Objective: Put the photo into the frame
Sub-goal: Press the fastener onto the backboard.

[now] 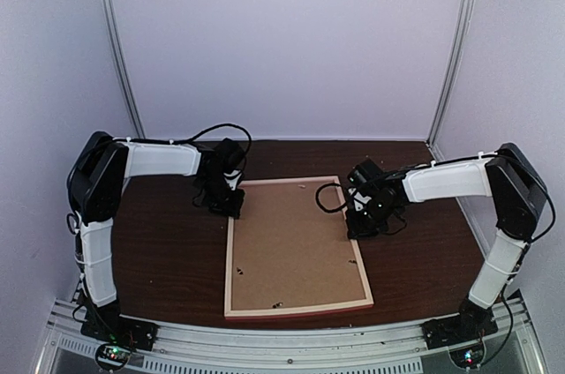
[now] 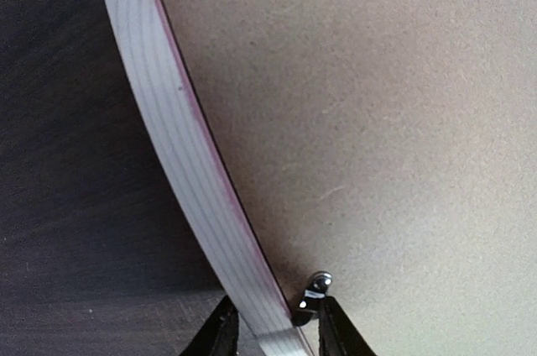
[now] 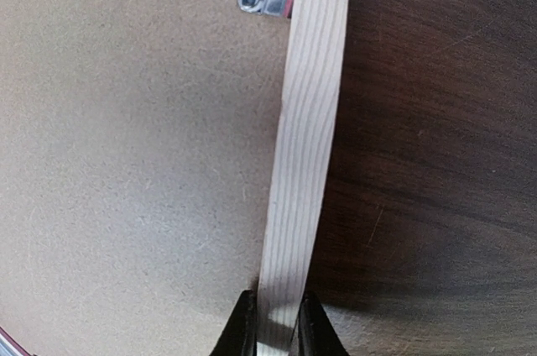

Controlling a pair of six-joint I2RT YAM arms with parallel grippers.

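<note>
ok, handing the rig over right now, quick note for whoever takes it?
Left gripper: jaws astride the left rail of the pink-rimmed pale-wood picture frame near its far corner, grip unclear.
Right gripper: shut on its right rail.
Frame lies back up on the dark wooden table, brown cardboard backing board inside the rim.
Photo not in view; cannot tell if it is under the board.
Left to do: confirm that, then check the metal tabs.

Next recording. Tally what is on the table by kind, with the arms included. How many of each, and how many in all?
Picture frame, lying back up: 1
Backing board, set in the frame: 1
Metal clips, clear in the wrist views: 2 (any others are too small to tell)
Robot arms: 2
Total: 6
</note>
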